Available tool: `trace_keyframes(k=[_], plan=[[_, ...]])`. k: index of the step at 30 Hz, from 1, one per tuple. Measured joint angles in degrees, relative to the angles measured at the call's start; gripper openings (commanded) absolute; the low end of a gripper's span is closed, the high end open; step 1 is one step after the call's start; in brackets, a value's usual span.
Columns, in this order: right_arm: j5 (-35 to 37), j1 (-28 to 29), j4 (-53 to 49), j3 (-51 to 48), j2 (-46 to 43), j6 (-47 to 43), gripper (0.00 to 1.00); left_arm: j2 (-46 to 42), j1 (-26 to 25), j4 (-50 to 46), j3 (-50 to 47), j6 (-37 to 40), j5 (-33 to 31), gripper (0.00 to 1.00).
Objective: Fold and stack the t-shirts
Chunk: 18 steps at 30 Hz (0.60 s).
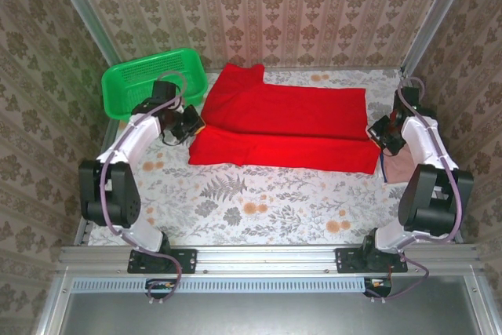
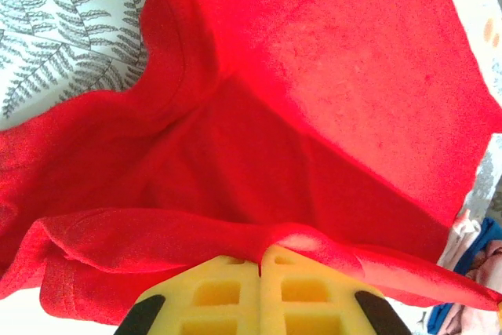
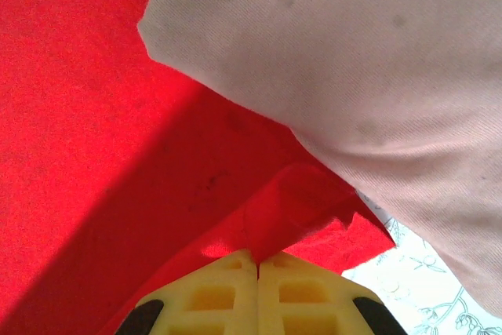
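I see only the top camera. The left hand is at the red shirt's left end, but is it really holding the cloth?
Observer: Yes; the left hand is shut, pinching a fold of the red shirt.
Operator: And the right hand?
Observer: Shut as well, with red cloth pinched between its yellow fingers.
Operator: Anything close to it?
Observer: The pink shirt lies right beside the pinched corner.

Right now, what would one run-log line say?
left gripper: shut on red shirt | right gripper: shut on red shirt | pink shirt: beside right gripper
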Motion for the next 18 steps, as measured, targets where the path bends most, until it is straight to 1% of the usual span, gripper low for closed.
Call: trace_keyframes(k=[7,18], plan=[[0.0,0.6,0.2,4.3,5.2,-1.2,0.00,8.4,0.0,0.3,8.1,2.7,0.0,0.00],[0.3,2.3,0.2,9.9,11.7,-2.6,0.00,11.6,0.8,0.2,9.0,3.7,0.1,0.00]])
